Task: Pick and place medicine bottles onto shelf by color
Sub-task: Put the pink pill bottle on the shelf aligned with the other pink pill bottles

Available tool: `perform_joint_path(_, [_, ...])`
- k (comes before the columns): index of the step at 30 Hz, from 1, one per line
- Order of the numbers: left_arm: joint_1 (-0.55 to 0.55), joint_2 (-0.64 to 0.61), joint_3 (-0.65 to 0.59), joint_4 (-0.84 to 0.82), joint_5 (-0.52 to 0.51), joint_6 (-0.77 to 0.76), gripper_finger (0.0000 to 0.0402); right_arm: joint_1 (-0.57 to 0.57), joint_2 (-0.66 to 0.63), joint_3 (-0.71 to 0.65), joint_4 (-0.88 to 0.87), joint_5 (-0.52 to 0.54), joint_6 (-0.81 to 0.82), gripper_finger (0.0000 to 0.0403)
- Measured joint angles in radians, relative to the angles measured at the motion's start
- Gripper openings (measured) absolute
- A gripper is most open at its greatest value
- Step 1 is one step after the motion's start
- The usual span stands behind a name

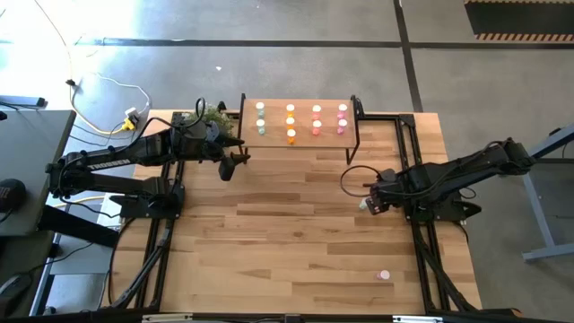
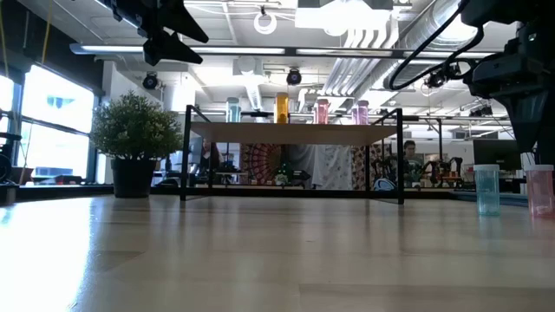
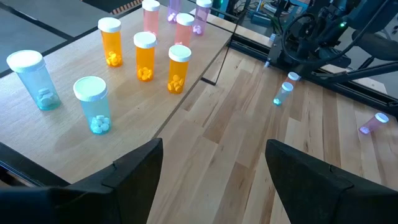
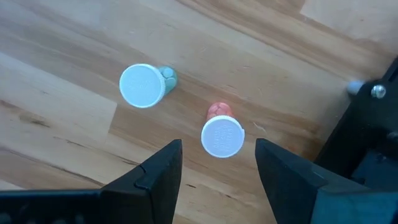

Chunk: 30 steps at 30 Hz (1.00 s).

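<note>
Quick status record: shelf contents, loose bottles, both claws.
shelf: nine upright bottles in columns: two green, three orange, two red-pink, two pink
loose: green bottle and red-pink bottle upright on the table; one pink bottle standing near the front right
right claw: open, above the red-pink bottle
left claw: open, empty, near the shelf's left end

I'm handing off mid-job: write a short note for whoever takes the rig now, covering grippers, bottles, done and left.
Left gripper: open, empty, hovering by the shelf.
Right gripper: open, above a red-pink bottle standing on the table beside a green bottle; nothing held.
Done: nine bottles on the shelf in colour columns: two green, three orange, two red-pink, two pink.
Left: those two bottles, plus a pink bottle near the table's front edge.
</note>
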Motion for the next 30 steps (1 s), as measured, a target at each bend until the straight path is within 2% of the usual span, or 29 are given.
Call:
perform_joint_path(4, [0.0, 0.0, 0.0, 0.0, 0.0, 0.0, 0.0275, 0.0, 0.0, 0.0, 0.0, -0.016, -0.16, 0.0195])
perform_joint_path(9, [0.0, 0.0, 0.0, 0.0, 0.0, 0.0, 0.0275, 0.0, -0.003, 0.0, -0.001, -0.131, -0.473, 0.0195])
perform_joint_path(12, [0.0, 0.0, 0.0, 0.0, 0.0, 0.0, 0.0275, 0.0, -0.003, 0.0, -0.002, -0.13, -0.575, 0.0195])
perform_joint_path(22, [0.0, 0.0, 0.0, 0.0, 0.0, 0.0, 0.0275, 0.0, -0.003, 0.0, -0.02, -0.059, -0.68, 0.0195])
perform_joint_path(30, [0.0, 0.0, 0.0, 0.0, 0.0, 0.0, 0.0275, 0.0, -0.002, -0.03, 0.015, -0.083, -0.714, 0.0195])
